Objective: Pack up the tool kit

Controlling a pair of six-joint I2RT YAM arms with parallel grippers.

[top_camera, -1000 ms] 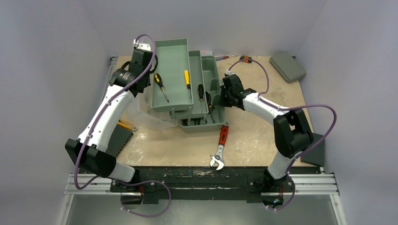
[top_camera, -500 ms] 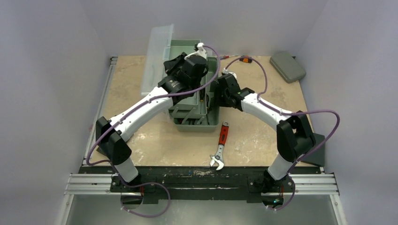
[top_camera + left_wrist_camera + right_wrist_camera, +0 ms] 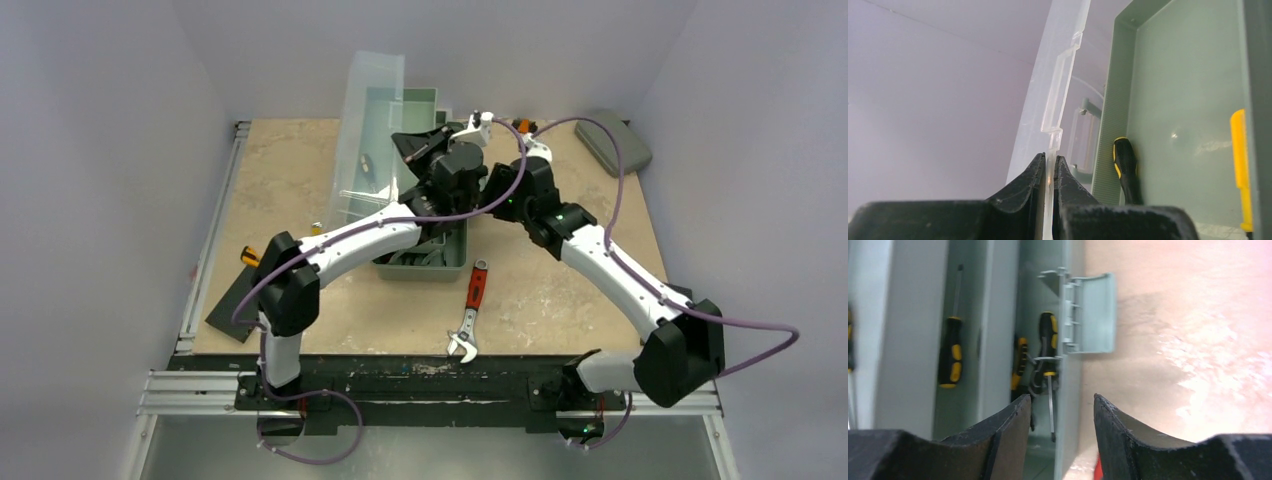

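1. near the front of the table (image 3: 560, 300), an adjustable wrench (image 3: 469, 312) with a red handle lies flat. its handle end is close to the toolbox's front right corner.
2. the grey-green toolbox (image 3: 425, 268) sits mid-table between the two arms. it is open, with tools lying in its base.
3. the right gripper (image 3: 1062, 397) hovers beside the box's right wall, fingers spread apart and holding nothing. its camera shows the latch flap (image 3: 1093, 315) sticking out over the table, and screwdrivers (image 3: 1048, 342) with black and yellow handles inside the box.
4. the left gripper (image 3: 1049, 159) reaches over the box, fingers pinched tight on the edge of the translucent lid (image 3: 372, 120).
5. the lid stands nearly upright on the box's left side. beside it is a grey-green fold-out tray (image 3: 1178, 100), with a black-and-yellow screwdriver (image 3: 1127, 167) lying against its ribbed wall.
6. at the far right corner, a small flat grey case (image 3: 612, 141) lies well apart from the toolbox.
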